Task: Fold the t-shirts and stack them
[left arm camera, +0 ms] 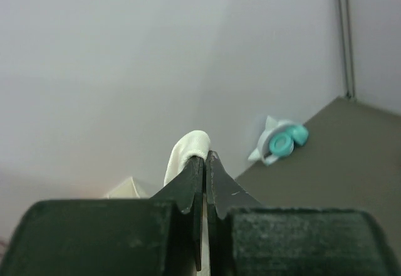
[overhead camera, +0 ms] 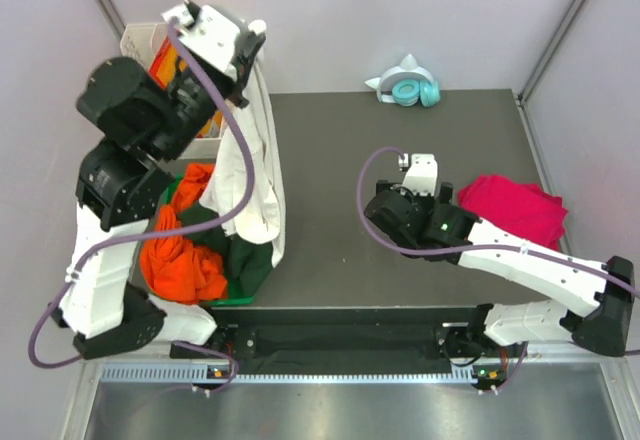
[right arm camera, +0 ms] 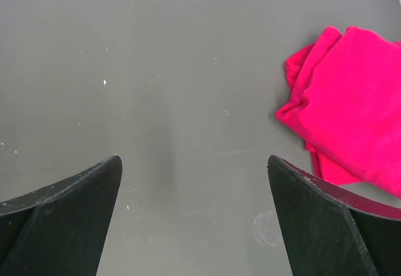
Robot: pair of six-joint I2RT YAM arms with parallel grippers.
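My left gripper (overhead camera: 252,40) is raised high at the table's left, shut on a white t-shirt (overhead camera: 255,160) that hangs down from it. A tuft of the white t-shirt (left arm camera: 187,150) pokes out above the closed left gripper (left arm camera: 205,157). Below lies a heap with an orange shirt (overhead camera: 180,255) and a dark green shirt (overhead camera: 250,260). A folded pink t-shirt (overhead camera: 515,208) rests at the right. My right gripper (overhead camera: 418,168) hovers open over bare table; the pink t-shirt (right arm camera: 351,100) lies to its right, untouched, in the right wrist view.
A white basket (overhead camera: 150,45) with colourful contents stands at the back left behind the left arm. Teal and white cat-ear headphones (overhead camera: 405,88) lie at the table's far edge, also seen as headphones (left arm camera: 281,139). Grey table surface (overhead camera: 400,150) spreads between the arms.
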